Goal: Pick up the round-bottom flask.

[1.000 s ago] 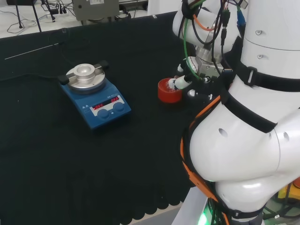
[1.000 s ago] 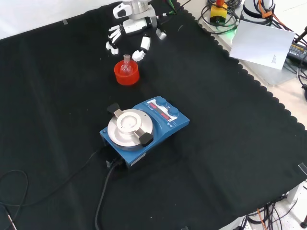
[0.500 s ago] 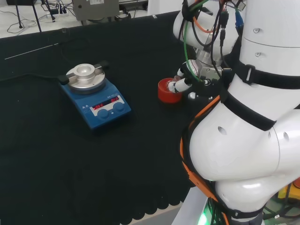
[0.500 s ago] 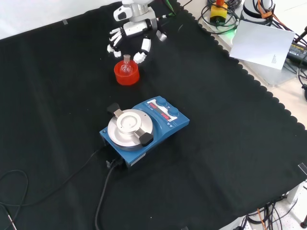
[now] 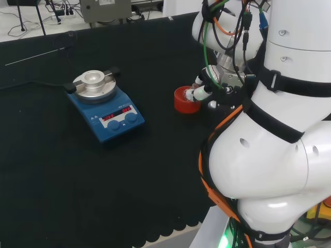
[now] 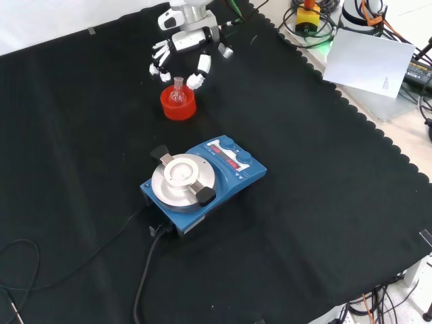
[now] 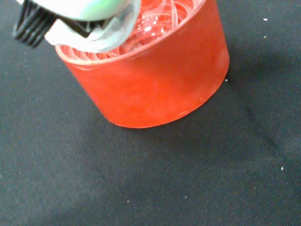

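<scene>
A small clear round-bottom flask [image 6: 178, 94] sits upright in a red ribbed ring stand [image 6: 178, 104] on the black cloth. In the front view the hand [image 6: 183, 48] hovers just beyond and above the flask, its fingers [image 6: 202, 67] spread and pointing down on either side of the neck, touching nothing. The head view has the red stand [image 5: 184, 101] beside the hand [image 5: 202, 91], partly behind the arm's white links. Close up in the wrist view, the red stand [image 7: 150, 80] holds the glass flask [image 7: 157, 19] under a blurred part of the hand [image 7: 84, 19].
A blue hotplate stirrer [image 6: 202, 179] with a round metal top stands nearer the front view's camera, its black cable [image 6: 145, 270] trailing toward the lower left. Papers and cables [image 6: 368, 61] lie off the cloth's right edge in the front view.
The hand has barely moved in the front view. The flask and stand have not moved.
</scene>
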You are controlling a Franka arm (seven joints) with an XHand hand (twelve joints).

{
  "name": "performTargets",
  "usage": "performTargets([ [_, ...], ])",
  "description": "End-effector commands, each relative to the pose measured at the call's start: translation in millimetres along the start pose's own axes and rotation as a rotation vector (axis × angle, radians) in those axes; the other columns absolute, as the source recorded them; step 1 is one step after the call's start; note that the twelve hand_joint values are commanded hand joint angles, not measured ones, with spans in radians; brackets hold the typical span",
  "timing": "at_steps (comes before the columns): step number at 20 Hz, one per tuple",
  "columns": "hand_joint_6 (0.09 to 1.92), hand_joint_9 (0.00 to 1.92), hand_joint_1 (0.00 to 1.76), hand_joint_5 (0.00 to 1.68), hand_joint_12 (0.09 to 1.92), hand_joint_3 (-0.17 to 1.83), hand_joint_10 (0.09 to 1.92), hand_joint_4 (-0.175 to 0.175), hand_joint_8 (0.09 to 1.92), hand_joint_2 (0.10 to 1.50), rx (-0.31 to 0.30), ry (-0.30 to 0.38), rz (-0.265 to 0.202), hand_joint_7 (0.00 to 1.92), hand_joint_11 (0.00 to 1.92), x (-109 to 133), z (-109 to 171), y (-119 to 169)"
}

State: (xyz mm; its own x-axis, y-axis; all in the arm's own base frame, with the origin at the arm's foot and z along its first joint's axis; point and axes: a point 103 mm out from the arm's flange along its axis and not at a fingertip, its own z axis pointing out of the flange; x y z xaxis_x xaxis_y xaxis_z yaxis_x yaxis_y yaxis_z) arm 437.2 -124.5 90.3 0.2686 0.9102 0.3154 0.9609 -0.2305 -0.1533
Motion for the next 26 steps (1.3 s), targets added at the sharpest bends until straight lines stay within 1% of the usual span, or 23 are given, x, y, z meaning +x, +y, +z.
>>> performTargets([
  [1,0.9,0.41,0.89,0.73,1.38,0.63,0.74,-0.083,0.72,0.58,-0.002,-0.009,-0.004,0.3,0.0,1.4,1.4,0.9],
  [5,0.92,0.43,0.9,0.79,1.39,0.63,0.74,-0.085,0.72,0.61,-0.004,-0.007,-0.009,0.31,0.0,3.4,3.3,2.2],
  [6,0.92,0.43,0.9,0.8,1.39,0.63,0.74,-0.086,0.72,0.61,-0.006,0.005,-0.009,0.31,0.0,0.5,1.8,2.6],
  [10,0.92,0.44,0.91,0.81,1.39,0.63,0.73,-0.088,0.71,0.61,-0.006,-0.011,-0.007,0.32,0.0,2.0,1.4,4.0],
  [13,0.9,0.46,0.91,0.91,1.39,0.63,0.72,-0.106,0.71,0.65,-0.015,-0.024,-0.012,0.33,0.0,6.9,1.2,5.7],
  [14,0.92,0.47,0.96,0.97,1.39,0.57,0.71,-0.006,0.71,0.72,-0.021,-0.027,-0.015,0.33,0.0,8.1,1.1,5.7],
  [15,0.92,0.48,1.0,1.02,1.39,0.5,0.7,0.076,0.7,0.79,-0.023,-0.03,-0.016,0.34,0.01,9.2,1.1,5.8],
  [16,0.93,0.49,1.02,1.04,1.39,0.46,0.7,0.125,0.7,0.82,-0.022,-0.03,-0.014,0.35,0.02,10.1,1.3,6.0],
  [17,0.93,0.5,1.04,1.06,1.39,0.43,0.7,0.151,0.7,0.85,-0.022,-0.032,-0.013,0.35,0.02,10.8,1.1,6.1],
  [19,0.93,0.51,1.05,1.07,1.39,0.41,0.69,0.171,0.7,0.86,-0.028,-0.041,-0.012,0.36,0.03,11.7,0.2,6.4],
  [21,0.95,0.52,1.05,1.07,1.38,0.45,0.68,0.175,0.68,0.85,-0.038,-0.042,-0.01,0.37,0.04,11.2,-1.6,6.7],
  [24,1.01,0.55,1.06,1.07,1.37,0.64,0.66,0.175,0.66,0.76,-0.045,-0.043,-0.01,0.39,0.05,11.3,-5.3,7.0],
  [26,1.05,0.56,1.06,1.07,1.37,0.72,0.65,0.175,0.66,0.72,-0.041,-0.037,-0.011,0.4,0.06,11.7,-8.1,7.1],
])
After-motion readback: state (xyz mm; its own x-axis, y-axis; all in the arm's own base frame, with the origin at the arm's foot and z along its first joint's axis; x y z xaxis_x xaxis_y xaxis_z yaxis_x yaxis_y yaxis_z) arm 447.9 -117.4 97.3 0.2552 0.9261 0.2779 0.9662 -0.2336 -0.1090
